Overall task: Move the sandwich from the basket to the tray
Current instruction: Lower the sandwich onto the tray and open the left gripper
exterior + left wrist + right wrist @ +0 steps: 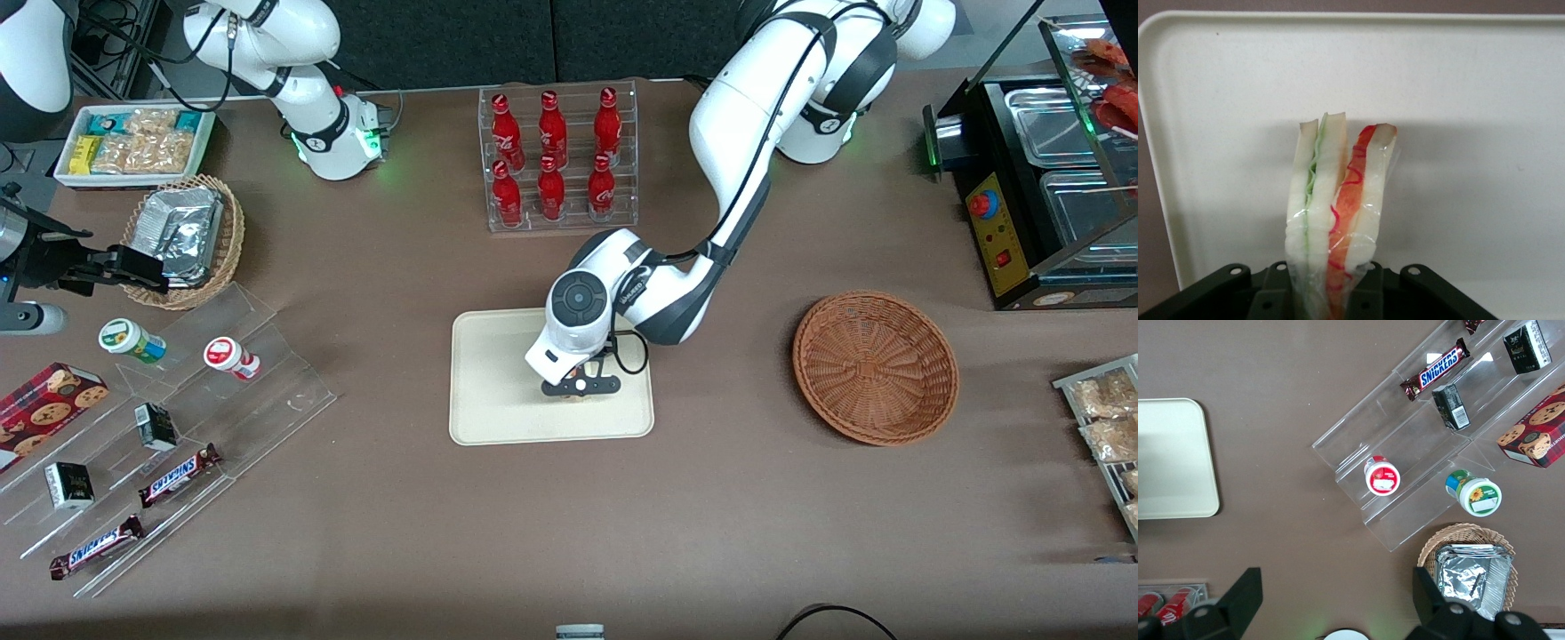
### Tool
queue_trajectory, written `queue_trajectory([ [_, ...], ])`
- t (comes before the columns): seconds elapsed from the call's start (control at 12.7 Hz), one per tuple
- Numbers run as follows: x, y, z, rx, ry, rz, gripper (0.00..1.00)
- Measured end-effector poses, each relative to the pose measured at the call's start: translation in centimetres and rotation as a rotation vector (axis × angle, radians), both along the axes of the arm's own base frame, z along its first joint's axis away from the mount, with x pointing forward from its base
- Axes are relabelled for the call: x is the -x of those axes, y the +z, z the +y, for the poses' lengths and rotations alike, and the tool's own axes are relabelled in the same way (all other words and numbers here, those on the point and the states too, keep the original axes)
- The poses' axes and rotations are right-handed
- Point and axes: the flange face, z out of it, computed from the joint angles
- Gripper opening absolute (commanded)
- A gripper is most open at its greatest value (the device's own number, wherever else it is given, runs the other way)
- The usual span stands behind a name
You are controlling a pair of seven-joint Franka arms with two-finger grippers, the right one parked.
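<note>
The sandwich (1338, 213), a wrapped wedge of white bread with green and red filling, is held upright between the fingers of my left gripper (1333, 293). In the front view the gripper (580, 388) is low over the cream-white tray (498, 382), near the tray's edge toward the working arm's end. Only a sliver of the sandwich (579, 396) shows under the hand there. The tray (1471, 100) fills the wrist view under the sandwich. The reddish-brown wicker basket (876, 366) stands empty beside the tray, toward the working arm's end of the table.
A clear rack of red bottles (558, 158) stands farther from the front camera than the tray. Clear display steps (178, 418) with snack bars and cups, a tan basket of foil packs (187, 238) and a white snack box (133, 144) lie toward the parked arm's end.
</note>
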Motion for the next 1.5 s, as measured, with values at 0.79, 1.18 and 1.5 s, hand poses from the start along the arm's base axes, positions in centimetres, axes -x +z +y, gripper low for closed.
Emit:
queue_trajectory([
  [0.79,-1.5,-1.4,0.3,-0.008,0.002,-0.044,1.0],
  [1.18,-2.4,9.2,3.1,-0.074,0.028,-0.005,1.0],
  [1.5,-2.5,16.9,9.8,-0.079,0.101,-0.007,1.0],
])
